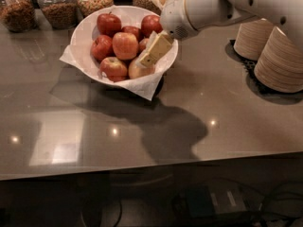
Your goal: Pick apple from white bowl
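Note:
The white bowl [79, 38] stands at the back middle of the grey counter, lined with white paper whose corners stick out at the left and front. It holds several red apples, such as one in the middle [125, 45] and a paler one at the front right [139, 70]. My gripper [147, 58], cream-coloured on a white arm coming from the upper right, points down-left over the bowl's right side. Its tip is just above the front-right apples. It hides part of an apple behind it.
Several glass jars of grains and nuts [59, 6] line the back edge behind the bowl. Stacks of beige paper bowls [281, 60] stand on a black mat at the right. The counter's front edge [151, 167] runs across the lower part of the view.

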{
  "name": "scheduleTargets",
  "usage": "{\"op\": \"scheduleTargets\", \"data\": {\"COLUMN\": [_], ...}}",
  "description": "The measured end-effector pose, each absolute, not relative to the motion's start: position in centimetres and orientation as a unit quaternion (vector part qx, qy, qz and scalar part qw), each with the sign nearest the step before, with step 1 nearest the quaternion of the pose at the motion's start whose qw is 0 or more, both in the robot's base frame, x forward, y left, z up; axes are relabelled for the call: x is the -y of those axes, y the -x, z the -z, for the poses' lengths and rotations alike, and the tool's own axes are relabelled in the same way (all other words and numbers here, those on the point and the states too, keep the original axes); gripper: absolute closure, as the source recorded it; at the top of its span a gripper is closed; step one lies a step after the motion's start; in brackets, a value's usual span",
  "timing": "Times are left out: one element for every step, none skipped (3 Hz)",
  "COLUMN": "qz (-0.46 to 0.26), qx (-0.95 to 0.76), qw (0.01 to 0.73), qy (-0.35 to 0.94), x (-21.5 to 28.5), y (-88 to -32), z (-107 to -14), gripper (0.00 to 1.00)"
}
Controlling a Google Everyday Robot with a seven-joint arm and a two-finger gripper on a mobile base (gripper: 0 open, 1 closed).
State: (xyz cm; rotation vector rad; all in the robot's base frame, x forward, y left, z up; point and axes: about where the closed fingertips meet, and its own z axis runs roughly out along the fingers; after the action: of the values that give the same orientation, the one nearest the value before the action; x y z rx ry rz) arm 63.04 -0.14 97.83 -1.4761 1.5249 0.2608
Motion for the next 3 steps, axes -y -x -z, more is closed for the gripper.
{"op": "scheduleTargets", "data": {"qz": [-0.122,-0.132,-0.139], "qx": [-0.608,-0.597,-0.592], "qw": [0.485,0.481,0.474], "qy": [0.617,0.628,0.637], "x": [-2.1,-3.9,-5.0], "y": [-64.9,-66.0,-66.5], "z": [-96.9,-96.0,-95.0], "gripper": [0.07,0.26,0.31]}}
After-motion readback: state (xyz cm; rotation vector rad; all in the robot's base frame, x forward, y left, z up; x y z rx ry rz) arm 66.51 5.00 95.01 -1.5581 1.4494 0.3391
